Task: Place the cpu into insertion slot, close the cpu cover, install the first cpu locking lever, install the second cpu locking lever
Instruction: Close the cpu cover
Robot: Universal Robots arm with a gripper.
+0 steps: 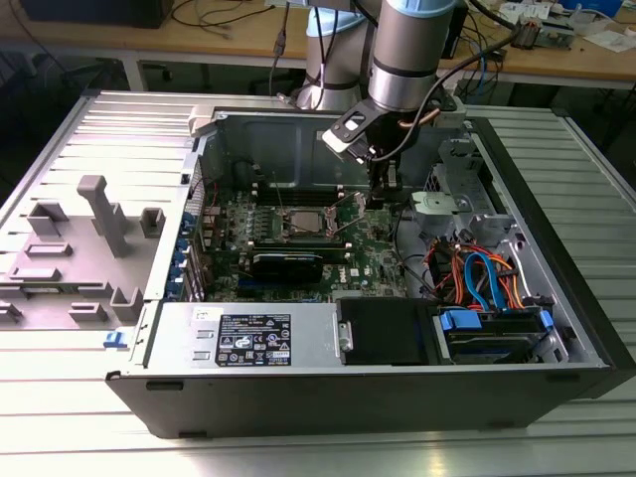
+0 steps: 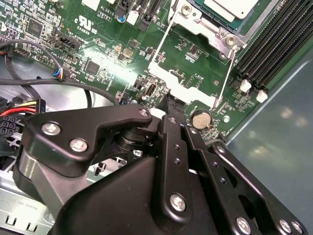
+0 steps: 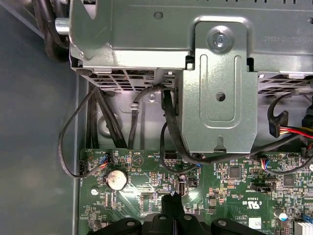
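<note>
Down by the socket (image 2: 243,32), with the cpu (image 2: 230,8) already seated, the gripper (image 2: 168,108) stands pressed together at the edge of the open cover (image 2: 186,83), so closing it seems in hand and wants a gentle swing down.

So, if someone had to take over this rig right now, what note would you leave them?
End effector: shut, with its tip low over the motherboard at the free edge of the cpu cover. I cannot tell whether it touches or pinches that edge.
cpu: seated in the socket, silver top up.
cpu cover: swung open, away from the cpu, with green board showing through its window.
Done: cpu placed in the slot.
Left: close the cpu cover, then install both locking levers.
</note>
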